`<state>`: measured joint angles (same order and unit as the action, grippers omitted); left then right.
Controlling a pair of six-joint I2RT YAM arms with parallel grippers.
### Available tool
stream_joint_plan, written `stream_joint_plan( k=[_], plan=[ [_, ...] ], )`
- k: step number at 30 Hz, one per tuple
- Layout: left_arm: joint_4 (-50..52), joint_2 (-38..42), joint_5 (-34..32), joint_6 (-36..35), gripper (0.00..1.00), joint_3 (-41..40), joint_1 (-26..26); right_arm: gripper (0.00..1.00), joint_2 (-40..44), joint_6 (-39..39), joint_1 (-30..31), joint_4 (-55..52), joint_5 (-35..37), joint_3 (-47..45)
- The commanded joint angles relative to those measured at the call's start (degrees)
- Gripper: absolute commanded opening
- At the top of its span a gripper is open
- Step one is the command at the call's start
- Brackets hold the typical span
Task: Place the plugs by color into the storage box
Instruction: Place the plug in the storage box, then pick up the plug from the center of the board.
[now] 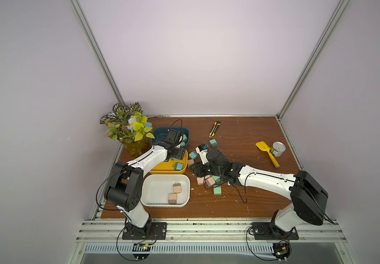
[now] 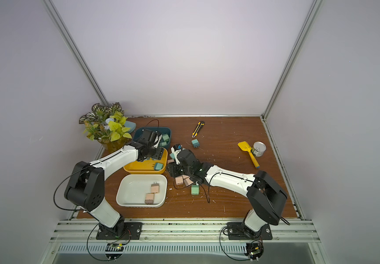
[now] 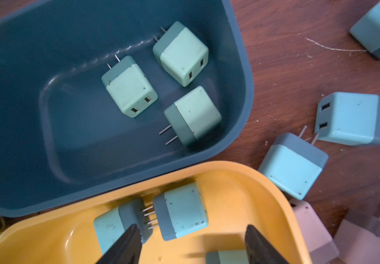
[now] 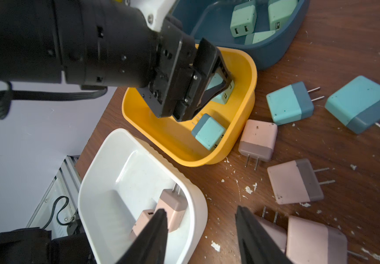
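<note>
An artificial plant (image 1: 127,130) stands in the far left corner of the tabletop (image 1: 241,137). Just right of it, three bins sit close together in a row from far to near. The dark blue bin (image 3: 13,114) holds three mint green plugs (image 3: 129,88). The yellow bin (image 3: 241,194) holds three teal-blue plugs (image 3: 182,212). The white bin (image 1: 157,189) holds two pink plugs (image 1: 177,188). The left pincer (image 3: 192,226) hangs over the yellow bin with its jaws apart, clamped on nothing; one teal-blue plug lies in the bin under the gap.

Right of the bins, more plugs lie scattered on the tabletop. The loose teal-blue plugs (image 4: 289,102) are beside the yellow bin and the loose pink plugs (image 4: 295,180) beside the white bin. A loose mint green plug (image 1: 217,189) lies nearer the front, and a lone teal-blue plug (image 1: 213,143) lies farther back. The right pincer (image 4: 200,210) hovers well above the pink scatter, just beside the white bin's right rim, with its jaws apart and nothing between them.

A yellow-and-black utility knife (image 1: 214,129) lies toward the far edge. At the right, a yellow trowel (image 1: 266,153) lies just beside an open tin can (image 1: 278,149).
</note>
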<state>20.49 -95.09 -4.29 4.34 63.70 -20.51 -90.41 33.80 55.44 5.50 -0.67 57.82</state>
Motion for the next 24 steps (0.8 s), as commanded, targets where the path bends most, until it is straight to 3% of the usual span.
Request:
stream_joint_plan(
  k=[1, 11, 18, 24],
  plan=[
    [-0.85, 2.11, 1.94, 0.31, 0.73, 0.81, 0.38, 0.54, 2.59, -1.28, 0.19, -1.49, 2.14, -0.38],
    [-2.73, 4.03, 4.32, -0.64, 0.72, -0.24, -0.70, 0.55, 8.71, -0.31, 0.21, -6.53, 7.91, -4.93],
    [-4.65, 6.68, 1.52, -3.44, 0.72, -2.03, -5.62, 0.60, 14.95, 3.29, 0.23, -10.60, 10.57, -11.60],
    [-8.05, 9.44, 5.71, -4.27, 0.72, -4.19, -6.45, 0.62, 18.87, 7.06, 0.28, -13.03, 10.91, -17.23]
  ],
)
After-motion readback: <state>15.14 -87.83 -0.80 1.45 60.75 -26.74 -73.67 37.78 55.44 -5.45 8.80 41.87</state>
